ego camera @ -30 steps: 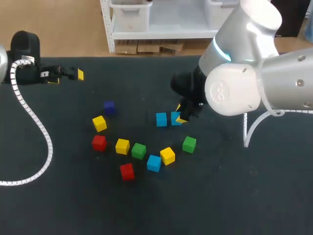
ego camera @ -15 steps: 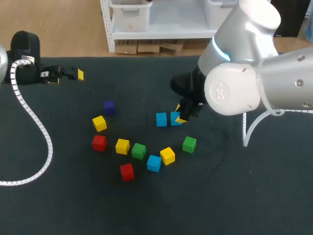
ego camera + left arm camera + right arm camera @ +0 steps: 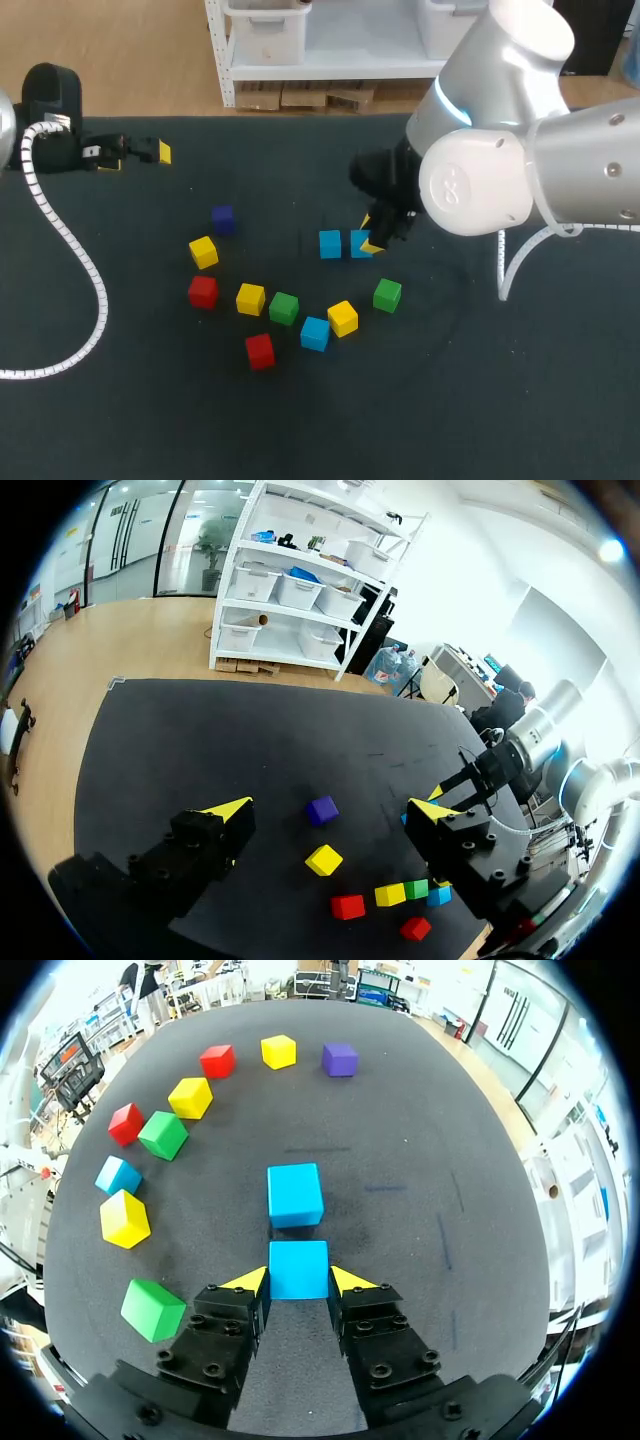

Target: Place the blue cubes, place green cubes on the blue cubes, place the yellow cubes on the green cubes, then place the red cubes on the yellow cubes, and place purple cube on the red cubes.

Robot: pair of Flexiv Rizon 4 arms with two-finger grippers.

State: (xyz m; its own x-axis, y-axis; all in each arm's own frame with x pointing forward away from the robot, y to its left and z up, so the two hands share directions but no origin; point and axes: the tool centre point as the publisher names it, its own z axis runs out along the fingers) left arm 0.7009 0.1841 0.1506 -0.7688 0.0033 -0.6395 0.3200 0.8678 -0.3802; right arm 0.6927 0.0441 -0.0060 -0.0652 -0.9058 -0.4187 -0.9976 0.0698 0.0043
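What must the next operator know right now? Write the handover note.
Left pincer: open, empty, at the far left of the table.
Right pincer: shut on a blue cube resting on the table, just short of the second blue cube.
Third blue cube, green cubes, yellow cubes, red cubes and purple cube lie loose and single.
Done: nothing stacked.
Left: finish the blue row, then the green, yellow, red and purple layers.

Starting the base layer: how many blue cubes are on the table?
3. The held blue cube is in the right end effector, the second blue cube just ahead of it, the third blue cube apart, beside a yellow cube. None seems hidden.
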